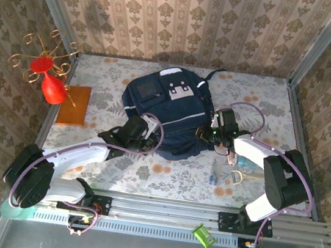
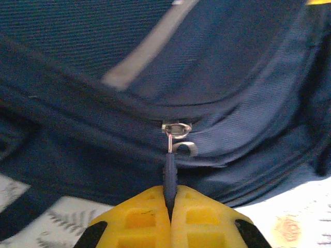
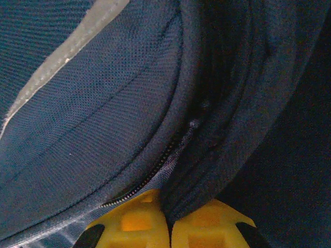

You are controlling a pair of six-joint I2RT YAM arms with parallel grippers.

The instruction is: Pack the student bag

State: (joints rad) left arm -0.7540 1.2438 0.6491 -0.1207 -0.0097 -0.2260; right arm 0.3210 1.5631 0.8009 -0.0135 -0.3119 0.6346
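The left gripper's [image 2: 170, 201] jaws were pressed together on the dark zip pull [image 2: 170, 173], which hung from a metal slider [image 2: 177, 129] on the near side of the bag [image 2: 217, 62]. The right gripper's [image 3: 168, 209] jaws were also closed, pinching a fold of the bag's fabric just beside a run of zip teeth [image 3: 150, 181]. From above, the bag lay flat in the middle of the table [image 1: 262, 94], front panel up. The left arm reached its near left edge and the right arm its near right edge. A few small items [image 1: 233, 170], too small to identify, lay near the right arm, and a red ornament [image 1: 50, 86] stood well apart by an orange board [image 1: 74, 105] on the left. The bag looked soft and limp, with a coarse weave that should give the pads good friction. It would likely sag and bunch rather than hold its shape, so a zip would probably run only against a counter-hold on the cloth. The pull was thin and small and could slip out if tugged at an angle. Seams, the zip edge and the straps seemed the soundest places to grip, since broad panels would merely crumple.
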